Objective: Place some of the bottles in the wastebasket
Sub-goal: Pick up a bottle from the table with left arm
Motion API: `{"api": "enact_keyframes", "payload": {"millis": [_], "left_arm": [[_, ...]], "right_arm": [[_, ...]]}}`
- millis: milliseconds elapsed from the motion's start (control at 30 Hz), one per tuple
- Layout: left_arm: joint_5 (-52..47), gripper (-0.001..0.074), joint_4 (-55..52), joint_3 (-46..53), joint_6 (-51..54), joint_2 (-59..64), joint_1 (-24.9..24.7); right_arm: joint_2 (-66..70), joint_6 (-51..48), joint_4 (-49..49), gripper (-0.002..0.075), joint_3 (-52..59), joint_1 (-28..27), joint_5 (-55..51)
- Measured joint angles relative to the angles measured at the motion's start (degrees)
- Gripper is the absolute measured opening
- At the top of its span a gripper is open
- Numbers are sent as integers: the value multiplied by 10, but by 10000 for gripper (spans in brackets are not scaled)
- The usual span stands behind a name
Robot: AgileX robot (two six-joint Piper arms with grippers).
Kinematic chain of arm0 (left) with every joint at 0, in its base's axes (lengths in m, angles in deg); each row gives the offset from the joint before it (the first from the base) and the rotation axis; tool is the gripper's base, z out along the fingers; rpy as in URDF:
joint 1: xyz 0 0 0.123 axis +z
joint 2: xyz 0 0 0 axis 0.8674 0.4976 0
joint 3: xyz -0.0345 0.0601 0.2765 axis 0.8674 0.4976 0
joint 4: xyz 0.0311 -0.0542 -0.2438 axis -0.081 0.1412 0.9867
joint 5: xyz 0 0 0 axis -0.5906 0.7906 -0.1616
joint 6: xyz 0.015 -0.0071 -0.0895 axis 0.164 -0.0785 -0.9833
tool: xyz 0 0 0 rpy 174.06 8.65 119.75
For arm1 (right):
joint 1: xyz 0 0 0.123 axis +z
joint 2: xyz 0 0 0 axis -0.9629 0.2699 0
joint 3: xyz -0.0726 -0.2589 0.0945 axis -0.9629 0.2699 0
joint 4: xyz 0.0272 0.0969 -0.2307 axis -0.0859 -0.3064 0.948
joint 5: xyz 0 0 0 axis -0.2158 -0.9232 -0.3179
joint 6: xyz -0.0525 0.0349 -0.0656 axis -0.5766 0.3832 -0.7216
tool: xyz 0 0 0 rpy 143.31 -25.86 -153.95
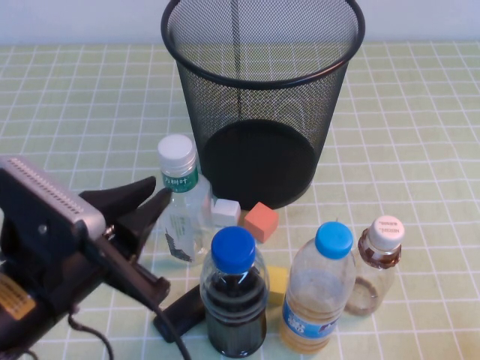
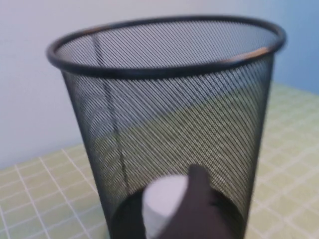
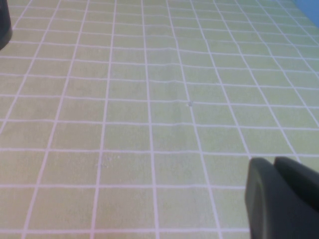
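Note:
The black wire-mesh wastebasket (image 1: 262, 82) stands upright at the back middle and fills the left wrist view (image 2: 164, 99). The white-capped, green-label bottle (image 1: 180, 202) stands in front of it to the left; its cap shows in the left wrist view (image 2: 162, 199). My left gripper (image 1: 159, 191) is open, with its fingertips at the bottle's neck and label on its left side. One finger (image 2: 199, 204) shows beside the cap. The short brown-tinted bottle (image 1: 379, 262) stands at the front right. My right gripper (image 3: 279, 199) is shut and empty over bare cloth.
A dark-liquid bottle with a blue cap (image 1: 234, 300) and a yellowish-liquid bottle with a light-blue cap (image 1: 321, 292) stand at the front. A white block (image 1: 225, 212), an orange block (image 1: 261, 221) and a yellow block (image 1: 276, 281) lie between the bottles. The checked green tablecloth (image 1: 420, 135) covers the table.

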Motion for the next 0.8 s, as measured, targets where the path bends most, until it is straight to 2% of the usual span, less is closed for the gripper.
{"api": "enact_keyframes", "payload": {"millis": [33, 67, 133, 233, 500, 800], "left_arm": [[42, 522, 10, 0, -7, 21, 0], [79, 573, 27, 0, -12, 42, 0], [127, 613, 47, 0, -14, 84, 0], [136, 623, 57, -6, -31, 125, 3], [135, 624, 61, -26, -35, 131, 27], [93, 624, 39, -55, -69, 137, 47]], "right_arm": [[0, 0, 0, -10, 0, 0, 0], [0, 0, 0, -10, 0, 0, 0], [0, 0, 0, -10, 0, 0, 0], [0, 0, 0, -10, 0, 0, 0], [0, 0, 0, -10, 0, 0, 0], [0, 0, 0, -10, 0, 0, 0]]}}
